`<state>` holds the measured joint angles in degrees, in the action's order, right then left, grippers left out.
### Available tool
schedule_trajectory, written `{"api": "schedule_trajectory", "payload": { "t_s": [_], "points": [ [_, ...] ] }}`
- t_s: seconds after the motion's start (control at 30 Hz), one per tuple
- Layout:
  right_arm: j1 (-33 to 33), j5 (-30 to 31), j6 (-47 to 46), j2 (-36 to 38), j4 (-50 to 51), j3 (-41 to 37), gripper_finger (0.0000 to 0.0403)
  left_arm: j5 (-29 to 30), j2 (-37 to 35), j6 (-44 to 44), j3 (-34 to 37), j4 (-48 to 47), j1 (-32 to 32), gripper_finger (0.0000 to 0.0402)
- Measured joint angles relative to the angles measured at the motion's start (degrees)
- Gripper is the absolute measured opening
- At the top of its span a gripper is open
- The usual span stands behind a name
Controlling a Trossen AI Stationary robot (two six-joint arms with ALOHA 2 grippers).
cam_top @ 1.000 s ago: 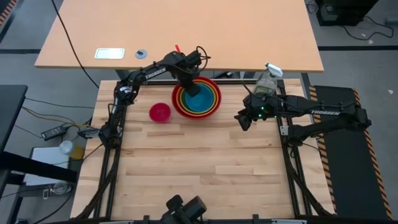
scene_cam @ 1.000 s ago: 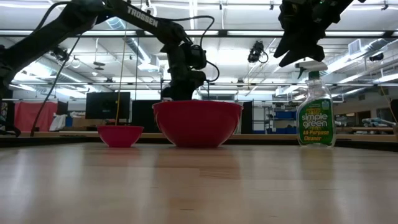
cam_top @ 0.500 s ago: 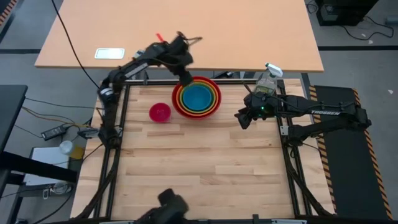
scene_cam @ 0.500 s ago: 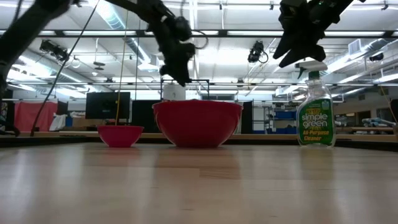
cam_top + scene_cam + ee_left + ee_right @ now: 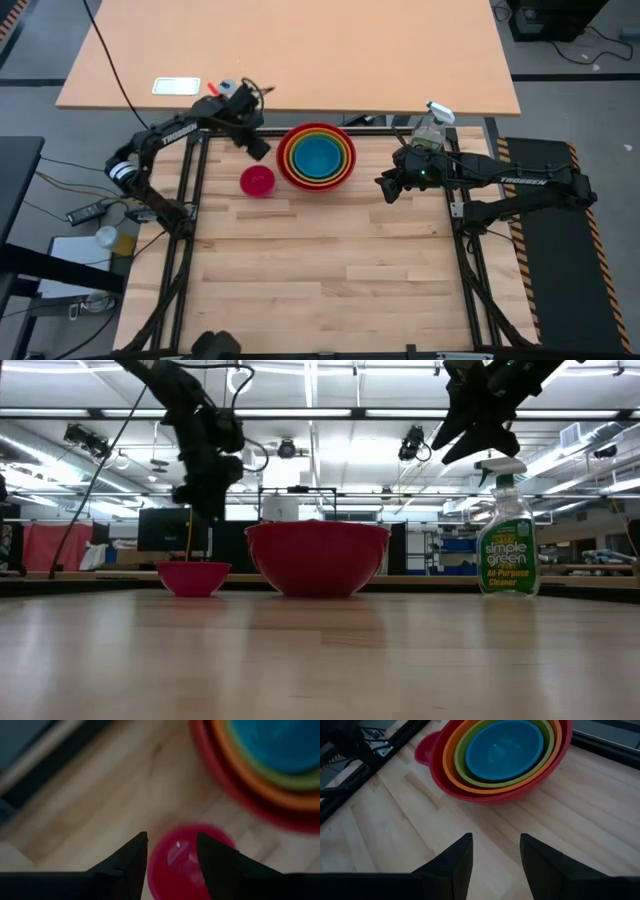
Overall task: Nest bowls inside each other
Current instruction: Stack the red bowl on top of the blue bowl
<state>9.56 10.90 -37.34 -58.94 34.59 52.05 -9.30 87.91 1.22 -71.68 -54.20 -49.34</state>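
Note:
Four bowls are nested at the table's far middle: the red bowl (image 5: 343, 168) holds the orange, lime green and blue (image 5: 318, 156) ones. The stack rests on its base (image 5: 317, 558). The small pink bowl (image 5: 257, 181) stands alone just left of it on the wood. My left gripper (image 5: 258, 148) hangs open in the air above the pink bowl's far side (image 5: 185, 862). My right gripper (image 5: 385, 188) hovers open to the right of the stack (image 5: 502, 750), with nothing between its fingers.
A clear spray bottle (image 5: 430, 128) with a white trigger stands at the far right, close behind my right arm (image 5: 507, 540). The black frame rails (image 5: 190, 200) run along the table's left and right sides. The near half of the wooden top (image 5: 320, 280) is bare.
My left gripper has risen out of the nested stack, where it stood at the blue bowl, and swung toward the table's left edge; it now hangs over the pink bowl. The blue bowl stays in the stack. My right arm has kept still.

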Motion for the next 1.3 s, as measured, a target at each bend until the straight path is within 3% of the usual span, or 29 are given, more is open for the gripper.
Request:
{"api": "schedule_trajectory", "payload": {
  "t_s": [0.33, 0.57, 1.3],
  "points": [
    [-0.01, -0.33, -0.01, 0.0, -0.04, 0.0, 0.017, -2.96, -0.82, 1.99, 12.04, -0.18, 0.08, 0.0171],
    [-0.07, -0.46, -0.02, 0.0, -0.06, 0.0, 0.017, 0.64, -0.82, 1.32, 16.87, 1.08, 0.12, 0.0171],
    [-0.07, -0.48, 0.23, 0.0, -0.26, 0.02, 0.017, 5.06, -1.21, -2.17, 16.94, 1.42, 5.77, 0.0171]
  ]
}}
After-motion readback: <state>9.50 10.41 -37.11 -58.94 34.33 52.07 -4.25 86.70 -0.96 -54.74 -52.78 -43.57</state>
